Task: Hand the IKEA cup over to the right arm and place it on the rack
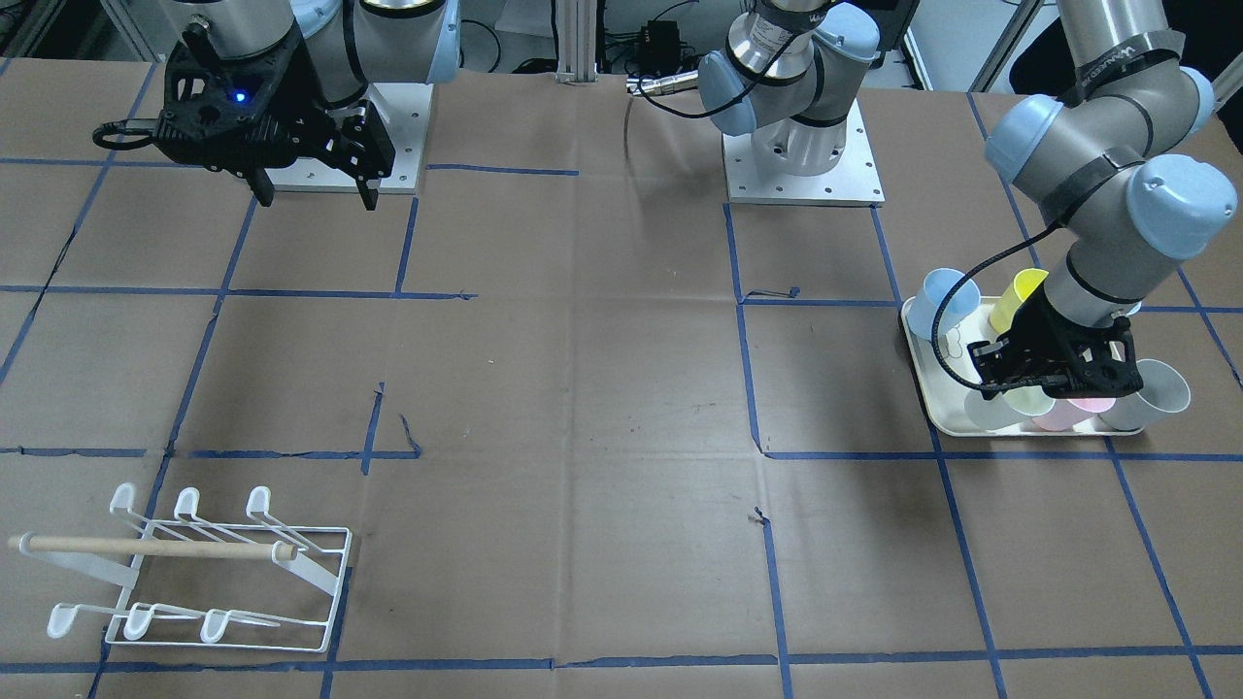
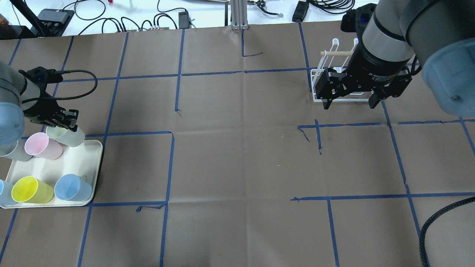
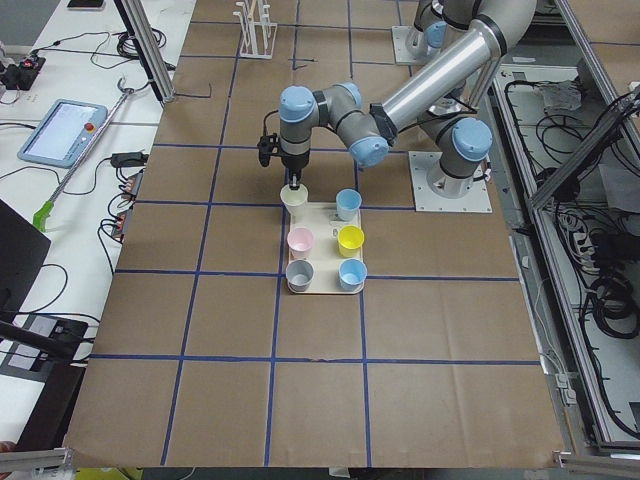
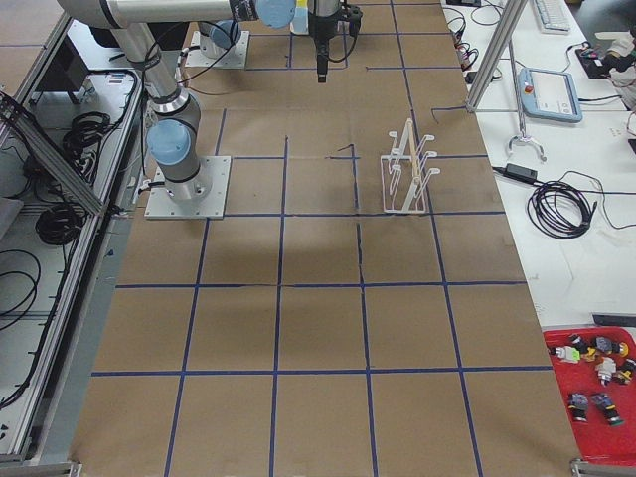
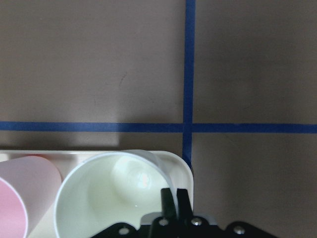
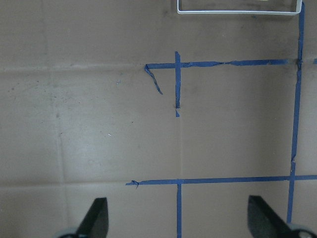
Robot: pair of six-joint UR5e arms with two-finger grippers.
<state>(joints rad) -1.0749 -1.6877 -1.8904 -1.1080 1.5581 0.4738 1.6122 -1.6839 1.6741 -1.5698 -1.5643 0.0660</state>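
As my left gripper [image 5: 174,194] pinches the pale green cup [image 5: 94,198] by its wall at the corner of the tray [image 5: 179,163], I should lift straight up, clear of the pink cup [image 5: 17,198].

Cups [image 2: 39,145] on tray [image 2: 79,163], robot's left, rack [image 1: 146,547] far right

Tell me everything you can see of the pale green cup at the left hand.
The pale green cup is a plain, smooth, plastic-looking tumbler, empty, mouth up, upright at a rounded corner of the cream tray, close beside a pink cup. The left hand is above it, its thin fingers nearly together at the rim, apparently pinching the wall.
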